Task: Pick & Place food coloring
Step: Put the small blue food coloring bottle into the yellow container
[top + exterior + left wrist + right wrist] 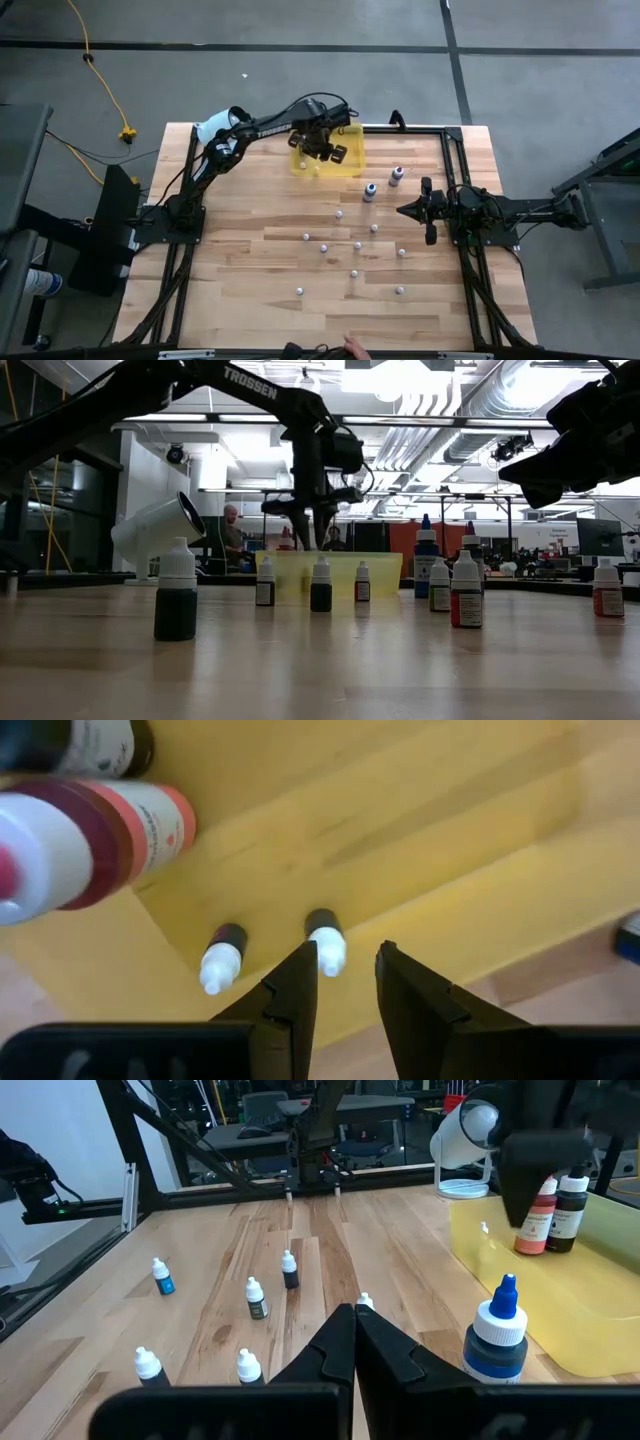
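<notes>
Several small food coloring bottles [339, 213] stand scattered on the wooden table, with two taller blue-bodied ones [370, 190] near the yellow tray [352, 165]. In the tray two tiny droppers [222, 955] stand upright, and a red bottle [120, 830] and a dark one [100, 740] stand there. My left gripper [348, 960] hangs open above the tray, pointing down, with nothing between its fingers. It also shows in the low view [310, 525]. My right gripper [403, 210] rests shut at the table's right side.
A white cylinder [215, 128] lies at the table's far left corner beside the tray. Black frame rails [450, 180] run along both sides. A person's hand [355, 348] shows at the near edge. Open wood lies between the scattered bottles.
</notes>
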You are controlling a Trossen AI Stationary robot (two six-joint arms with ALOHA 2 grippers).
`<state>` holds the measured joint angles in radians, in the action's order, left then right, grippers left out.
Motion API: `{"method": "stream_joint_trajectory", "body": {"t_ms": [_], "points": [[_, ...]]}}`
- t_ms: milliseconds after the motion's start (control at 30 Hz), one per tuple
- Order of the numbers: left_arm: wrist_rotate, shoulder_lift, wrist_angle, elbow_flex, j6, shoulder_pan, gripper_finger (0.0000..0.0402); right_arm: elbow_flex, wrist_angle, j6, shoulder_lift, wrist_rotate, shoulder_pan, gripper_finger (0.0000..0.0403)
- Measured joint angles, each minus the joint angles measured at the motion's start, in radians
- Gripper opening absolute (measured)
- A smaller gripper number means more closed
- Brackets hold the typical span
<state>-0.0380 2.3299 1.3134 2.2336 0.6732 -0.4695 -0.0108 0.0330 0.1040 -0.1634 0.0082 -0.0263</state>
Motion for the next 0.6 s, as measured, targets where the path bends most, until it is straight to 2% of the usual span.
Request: {"method": "stream_joint_trajectory", "body": {"t_ms": [200,600], "points": [[-0.003,-0.002,0.084,0.126,-0.046,0.015,0.0098,0.000,0.000,0.000,0.000,0.000,0.000,0.0000],[0.085,-0.158,0.239,0.096,-0.011,0.162,0.0098,0.000,0.000,0.000,0.000,0.000,0.000,0.0000]]}}
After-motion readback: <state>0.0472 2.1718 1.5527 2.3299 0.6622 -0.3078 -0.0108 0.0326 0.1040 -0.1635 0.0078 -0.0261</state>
